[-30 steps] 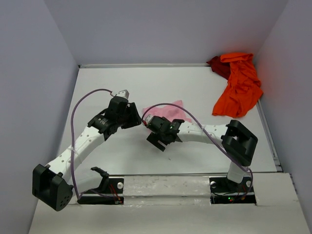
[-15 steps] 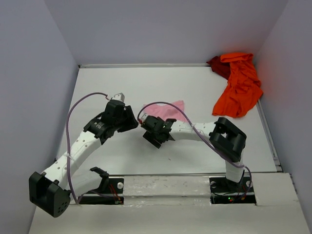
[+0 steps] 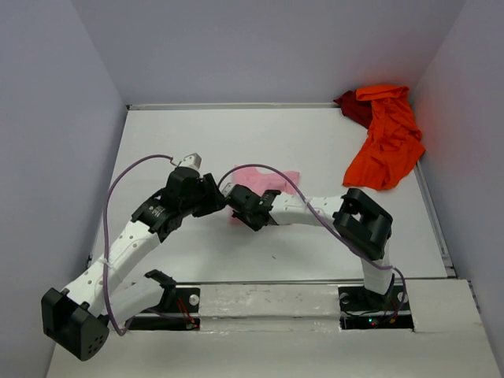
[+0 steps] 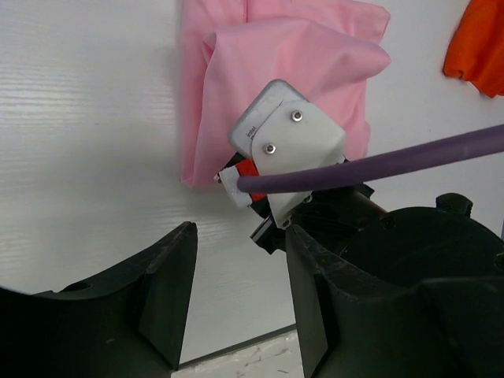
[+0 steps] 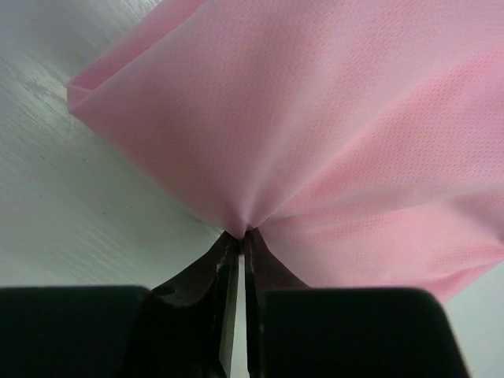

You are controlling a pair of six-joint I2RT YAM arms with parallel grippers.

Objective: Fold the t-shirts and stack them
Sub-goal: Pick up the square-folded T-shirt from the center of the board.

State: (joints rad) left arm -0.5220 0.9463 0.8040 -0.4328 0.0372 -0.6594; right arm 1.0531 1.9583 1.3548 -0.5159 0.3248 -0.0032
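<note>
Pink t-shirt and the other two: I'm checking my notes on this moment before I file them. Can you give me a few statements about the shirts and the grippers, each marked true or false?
1. The right gripper is shut on a pinch of the pink t-shirt. True.
2. The left gripper also clamps pink cloth. False: it is open, with nothing between its fingers.
3. The orange-red t-shirt lies at the far right corner of the table. True.
4. The dark red t-shirt is folded flat at the table's centre. False: it is bunched in the far right corner, against the orange-red t-shirt.
</note>
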